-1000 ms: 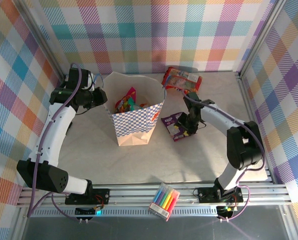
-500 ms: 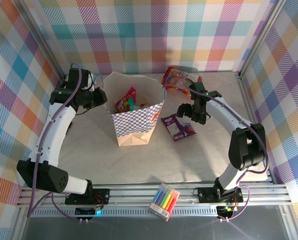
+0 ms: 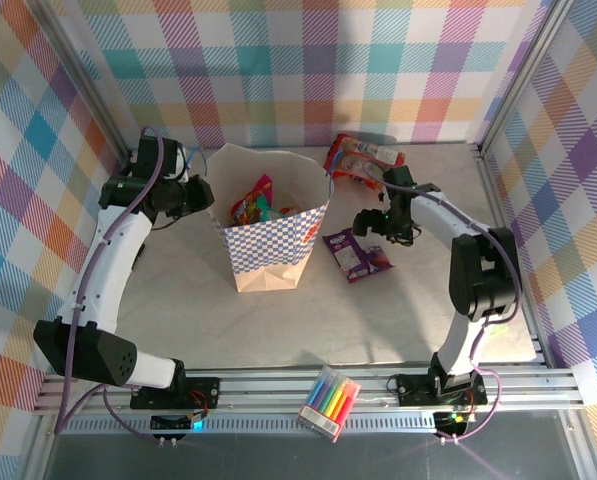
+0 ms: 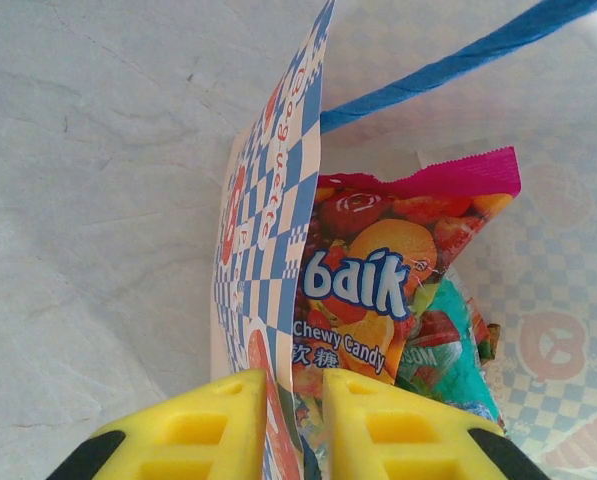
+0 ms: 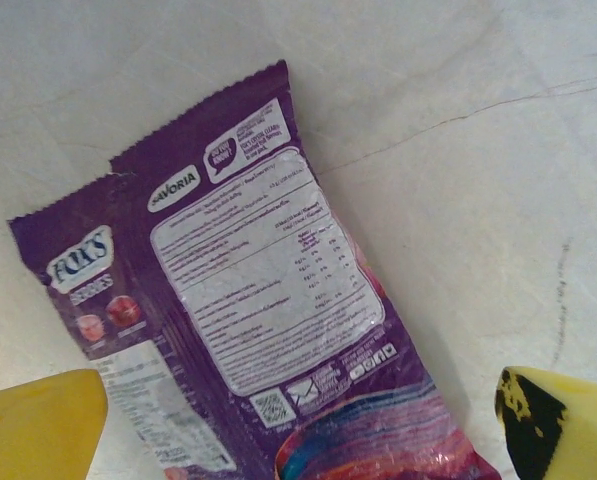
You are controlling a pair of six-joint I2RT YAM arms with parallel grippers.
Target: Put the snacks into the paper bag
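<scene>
Paper bag (image 3: 268, 240): tan, with blue-and-white checked band. Purple packet (image 5: 258, 300): white text panel. Candy packet (image 4: 378, 260): pink-edged, multicolour fruit print. Worktop (image 3: 278, 330): pale, veined. Walls (image 3: 308, 60): pastel plaid.

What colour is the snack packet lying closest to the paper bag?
Purple packet; clearest in the right wrist view.

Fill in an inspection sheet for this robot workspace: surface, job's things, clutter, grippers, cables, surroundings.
Surface: pale marbled table, no spills seen.
Job's things: paper bag upright, chewy candy packet and teal packet inside; purple packet and red packet lying on the table outside.
Clutter: marker pack on the front rail.
Grippers: left gripper part open at the bag's rim; right gripper open over the purple packet.
Cables: purple cable along the left arm.
Surroundings: plaid walls.
</scene>
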